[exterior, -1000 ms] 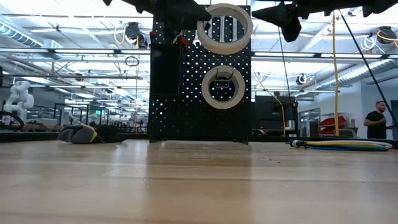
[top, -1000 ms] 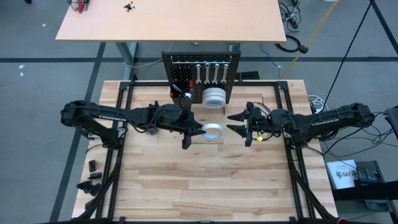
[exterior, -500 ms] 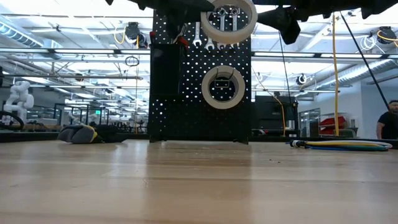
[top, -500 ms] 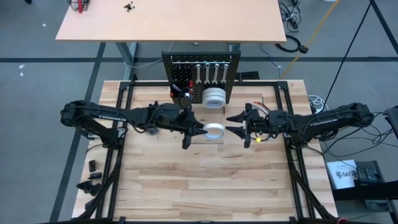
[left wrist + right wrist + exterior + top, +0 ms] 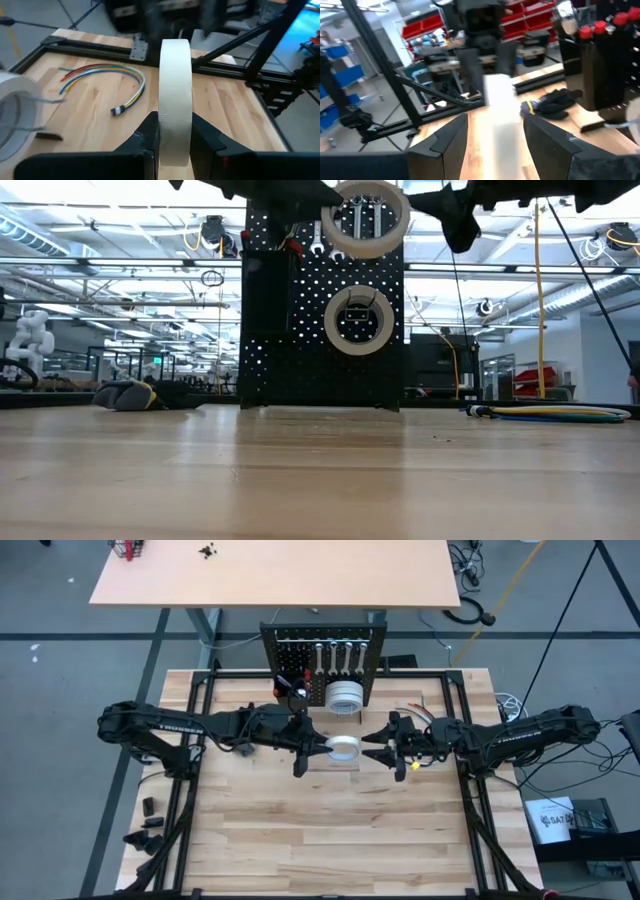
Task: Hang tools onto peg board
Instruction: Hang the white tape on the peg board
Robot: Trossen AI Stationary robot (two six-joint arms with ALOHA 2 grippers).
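My left gripper [image 5: 325,748] is shut on a white tape roll [image 5: 344,748], held high above the table in front of the peg board [image 5: 323,650]; in the low view the roll [image 5: 365,218] shows as a ring. My right gripper [image 5: 368,747] is open, level with the roll on its right side; in its wrist view the roll [image 5: 502,117] shows between its fingers, and touching cannot be told. The black board carries silver wrenches [image 5: 335,655], white tape rolls [image 5: 358,320] on a hook, and a box bin with red-handled screwdrivers [image 5: 290,685]. My left gripper pinches the tape roll's band [image 5: 175,127] between its two fingers [image 5: 150,137], one on each flat face. The fingers come level from the table's left. The roll stands on edge, lifted clear of the table.
Thin coloured cables [image 5: 102,77] lie on the wood near the table's right side [image 5: 420,710]. Black gloves [image 5: 550,107] lie by the board's left foot. A black frame rail [image 5: 470,790] runs along the table's edges. Bare wood stretches toward the near edge [image 5: 330,840].
My right gripper has moved toward the table's left, closing in on the held tape roll. The roll in my left gripper has risen a little in the low view and stays in front of the peg board's top.
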